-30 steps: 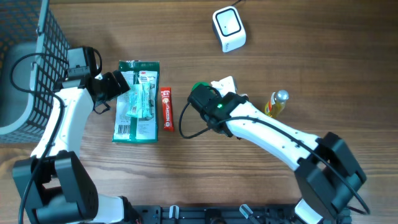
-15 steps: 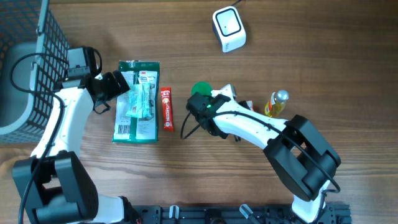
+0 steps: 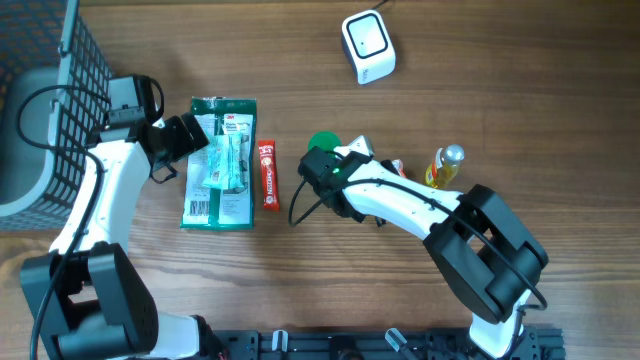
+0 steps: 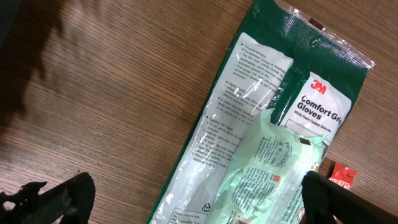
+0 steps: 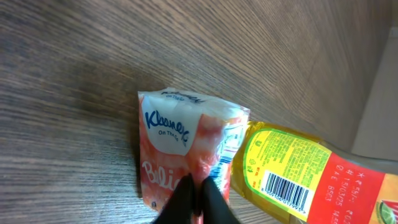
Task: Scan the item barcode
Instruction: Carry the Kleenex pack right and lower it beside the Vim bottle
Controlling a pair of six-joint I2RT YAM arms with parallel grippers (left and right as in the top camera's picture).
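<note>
The right gripper (image 5: 198, 193) has its dark fingers pressed together to a narrow point, pinching the near edge of the Kleenex pack (image 5: 186, 143). In the right wrist view the pack lies flat on the wooden table (image 3: 520, 80) and runs from the fingertips toward 12 o'clock. Its white, logo-bearing end is farthest from the gripper and its pink end is under the tips. No barcode can be made out on the pack's visible face. A yellow bottle (image 5: 292, 180) lies at the pack's 4 o'clock, touching or just overlapping its right edge, with a printed barcode facing up on its label. From overhead, the right gripper sits near the middle of the table. The bottle is at its 3 o'clock, and the white scanner (image 3: 367, 45) is well apart at its 12 o'clock, near the far edge. The left gripper (image 4: 199, 196) stands wide open with nothing between its fingers, hovering over the top of a green glove packet (image 3: 220, 165). That packet lies well apart at the right gripper's 9 o'clock. A red tube (image 3: 268, 174) lies just beside the packet at its 3 o'clock, between the packet and the right arm. A dark wire basket (image 3: 40, 90) stands at the table's 9 o'clock edge.
</note>
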